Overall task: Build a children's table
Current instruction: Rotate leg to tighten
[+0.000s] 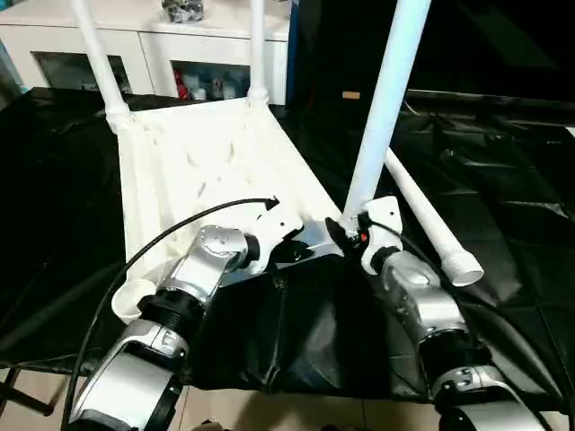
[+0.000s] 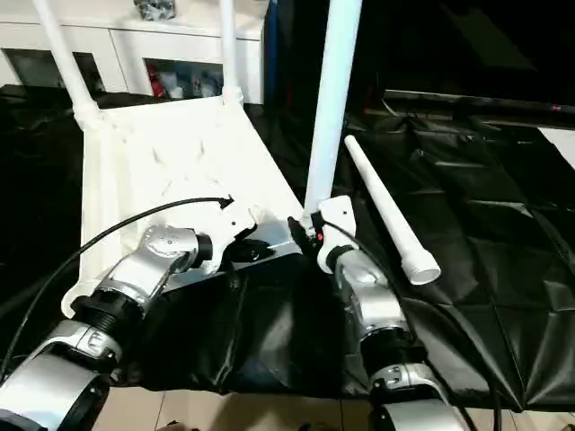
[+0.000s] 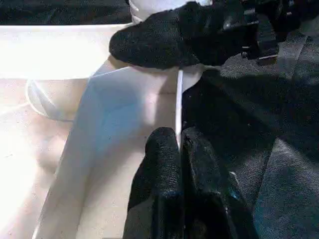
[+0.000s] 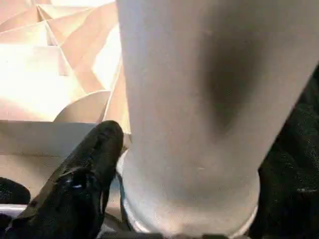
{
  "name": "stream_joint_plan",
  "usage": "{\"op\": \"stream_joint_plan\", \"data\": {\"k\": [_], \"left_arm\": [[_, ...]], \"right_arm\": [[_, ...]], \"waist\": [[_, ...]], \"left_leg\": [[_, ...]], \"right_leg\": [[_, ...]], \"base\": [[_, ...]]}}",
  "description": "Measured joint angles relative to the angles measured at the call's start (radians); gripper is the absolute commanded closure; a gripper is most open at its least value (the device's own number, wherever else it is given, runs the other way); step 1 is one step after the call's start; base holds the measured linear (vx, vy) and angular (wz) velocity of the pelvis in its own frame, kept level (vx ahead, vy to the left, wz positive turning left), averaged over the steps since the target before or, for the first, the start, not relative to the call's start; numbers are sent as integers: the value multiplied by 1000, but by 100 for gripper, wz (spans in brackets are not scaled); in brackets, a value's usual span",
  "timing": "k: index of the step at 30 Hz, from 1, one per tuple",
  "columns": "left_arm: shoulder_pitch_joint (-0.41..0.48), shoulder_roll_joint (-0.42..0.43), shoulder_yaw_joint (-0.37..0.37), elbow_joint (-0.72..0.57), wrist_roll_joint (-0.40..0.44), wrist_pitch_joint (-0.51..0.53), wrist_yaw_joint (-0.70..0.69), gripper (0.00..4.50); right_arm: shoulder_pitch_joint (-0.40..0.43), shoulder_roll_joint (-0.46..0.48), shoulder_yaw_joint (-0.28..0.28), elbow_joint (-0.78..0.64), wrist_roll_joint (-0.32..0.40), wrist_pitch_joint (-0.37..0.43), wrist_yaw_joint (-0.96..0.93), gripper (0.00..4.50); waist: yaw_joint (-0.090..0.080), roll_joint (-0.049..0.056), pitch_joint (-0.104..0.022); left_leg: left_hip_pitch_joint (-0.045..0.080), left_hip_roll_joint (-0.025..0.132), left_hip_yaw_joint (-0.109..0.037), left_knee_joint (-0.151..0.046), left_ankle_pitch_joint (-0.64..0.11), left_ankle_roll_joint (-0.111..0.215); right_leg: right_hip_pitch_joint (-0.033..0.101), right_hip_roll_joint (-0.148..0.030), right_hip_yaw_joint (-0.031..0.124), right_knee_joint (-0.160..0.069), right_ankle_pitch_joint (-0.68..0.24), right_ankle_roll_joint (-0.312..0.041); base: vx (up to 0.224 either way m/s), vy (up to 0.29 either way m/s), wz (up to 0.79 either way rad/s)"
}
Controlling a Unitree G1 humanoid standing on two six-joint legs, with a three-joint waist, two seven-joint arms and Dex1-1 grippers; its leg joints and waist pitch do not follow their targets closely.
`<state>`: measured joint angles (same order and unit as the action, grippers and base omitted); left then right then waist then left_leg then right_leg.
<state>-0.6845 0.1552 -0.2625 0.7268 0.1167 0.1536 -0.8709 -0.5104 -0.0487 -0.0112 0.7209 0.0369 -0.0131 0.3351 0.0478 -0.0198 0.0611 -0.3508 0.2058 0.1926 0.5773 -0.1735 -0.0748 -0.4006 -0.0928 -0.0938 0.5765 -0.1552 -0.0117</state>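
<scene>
Head views: inverted tabletop (image 1: 207, 171) on black sheet; third leg (image 1: 382, 108) upright at near right socket, fourth (image 2: 391, 215) lying right. Left wrist: left gripper (image 3: 179, 144) pinches the thin rim. Right wrist: right gripper (image 1: 352, 235) straddles the leg's base; light, stiff, slippery tube, best held low.

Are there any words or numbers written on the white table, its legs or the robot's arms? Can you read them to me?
None: no word, number or label can be read in these pictures.
The tabletop and the loose leg lying on the black cover are plain white.
The right gripper carries a small red mark, too small to read.
Things behind the cabinet glass are too blurred to read.
</scene>
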Motion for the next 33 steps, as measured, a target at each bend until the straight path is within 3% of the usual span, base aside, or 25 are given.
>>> {"op": "stream_joint_plan", "data": {"k": [6, 10, 17, 18, 22, 28, 33], "left_arm": [[9, 56, -11, -21, -7, -49, -98, 450], [46, 133, -16, -71, -46, -92, -246, 450], [63, 201, -20, -88, -83, -128, -391, 450], [66, 208, -20, -90, -84, -132, -402, 450], [80, 235, -21, -102, -96, -144, -450, 450], [82, 245, -27, -102, -102, -157, -473, 450], [82, 241, -27, -102, -101, -155, -472, 450]], "right_arm": [[3, -88, 32, 5, 20, -37, 225, 57], [48, -202, 108, -79, 53, -35, 524, 57], [48, -252, 154, -128, 83, -7, 731, 57], [48, -253, 159, -128, 85, -7, 745, 82], [48, -274, 179, -151, 96, 21, 815, 107], [48, -277, 180, -169, 112, 55, 840, 166], [68, -278, 175, -203, 118, 91, 828, 174]], "waist": [[-1, 1, 0], [9, 2, 0], [26, 2, 0], [29, 2, 0], [41, 2, 0], [42, 2, 0], [45, 2, 0]], "left_leg": [[-1, 0, 0, -2, 0, 0], [-1, 2, 0, -4, 0, 0], [-4, 2, 2, -4, -1, 1], [-4, 2, 2, -4, -1, 1], [-3, 3, 3, -4, -1, 1], [-4, 3, 3, -4, -1, 1], [-4, 3, 3, -4, -1, 1]], "right_leg": [[-2, 0, 0, 1, 2, -1], [-2, 1, 0, 5, 7, -7], [-3, 1, 0, 4, 4, -7], [-3, 1, 0, 4, 4, -7], [-3, 1, 1, 4, 4, -7], [-3, 1, 1, 4, 4, -7], [-3, 1, 1, 4, 3, -6]], "base": [[0, 0, 0], [0, 0, 0], [0, 0, 0], [0, 0, 0], [0, 0, 0], [0, 0, 0], [0, 0, 0]]}}
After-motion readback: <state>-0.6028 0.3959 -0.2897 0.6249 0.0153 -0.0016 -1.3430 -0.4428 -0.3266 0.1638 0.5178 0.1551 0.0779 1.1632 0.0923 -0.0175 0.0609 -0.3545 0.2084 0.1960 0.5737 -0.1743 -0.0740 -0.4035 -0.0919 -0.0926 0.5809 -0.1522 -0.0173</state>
